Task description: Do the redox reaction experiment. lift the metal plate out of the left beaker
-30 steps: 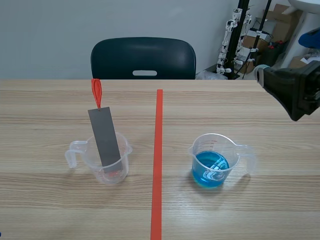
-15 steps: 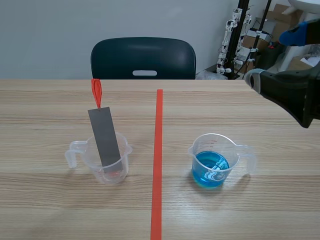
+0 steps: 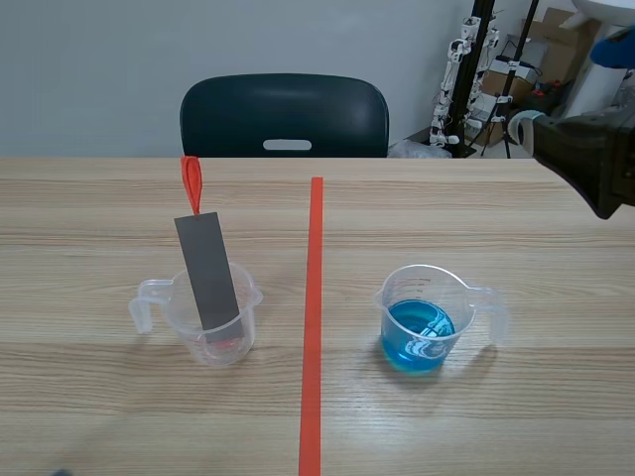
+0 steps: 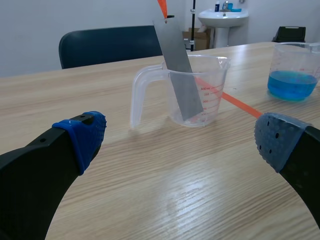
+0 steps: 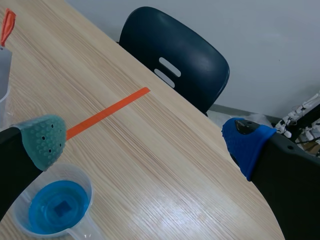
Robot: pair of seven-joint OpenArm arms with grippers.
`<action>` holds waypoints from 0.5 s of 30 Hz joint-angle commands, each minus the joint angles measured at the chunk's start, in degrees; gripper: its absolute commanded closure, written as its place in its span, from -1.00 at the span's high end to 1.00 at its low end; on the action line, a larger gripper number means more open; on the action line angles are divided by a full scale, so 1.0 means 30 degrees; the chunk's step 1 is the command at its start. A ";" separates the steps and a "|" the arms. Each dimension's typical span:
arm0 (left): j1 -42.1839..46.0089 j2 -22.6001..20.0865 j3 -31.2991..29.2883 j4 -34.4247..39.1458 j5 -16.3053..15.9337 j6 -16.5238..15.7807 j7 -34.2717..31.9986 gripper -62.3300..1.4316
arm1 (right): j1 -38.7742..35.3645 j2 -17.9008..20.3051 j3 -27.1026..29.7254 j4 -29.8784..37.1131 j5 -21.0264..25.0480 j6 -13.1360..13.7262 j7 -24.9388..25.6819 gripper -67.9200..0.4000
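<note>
Wood-grain table [image 3: 496,228] (dark chair [image 3: 285,114] behind) carries the left beaker [image 3: 246,315].

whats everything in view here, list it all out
metal plate: one, grey, standing tilted in the left beaker, upper part sticking out
tag: one, orange-red, at the plate's top end
left beaker: one, clear with red markings, left of the tape line
right beaker: one, clear, right of the tape line
blue liquid: one pool, in the right beaker
tape line: one, orange-red, down the table's middle
table: one, light wood
chair: one, dark, behind the table
left gripper: one, black with blue pads, open, low, facing the left beaker
right gripper: one, black, open, raised over the table's right side
</note>
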 commanded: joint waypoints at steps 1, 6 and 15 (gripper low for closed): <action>-0.0240 -0.0066 -0.0102 0.0306 -0.0124 0.0015 -0.0873 1.00 | 0.0889 -0.0160 -0.0138 -0.0102 0.0233 0.0175 -0.0066 1.00; -0.0634 -0.0066 -0.0102 0.0488 -0.0124 -0.0488 -0.0873 1.00 | 0.3191 -0.0692 -0.2310 -0.0750 0.0146 0.0270 -0.0954 1.00; -0.0714 -0.0066 -0.0102 0.0605 -0.0102 -0.0867 -0.0873 1.00 | 0.8335 -0.2557 -0.7788 -0.2914 -0.0277 0.0262 -0.2331 1.00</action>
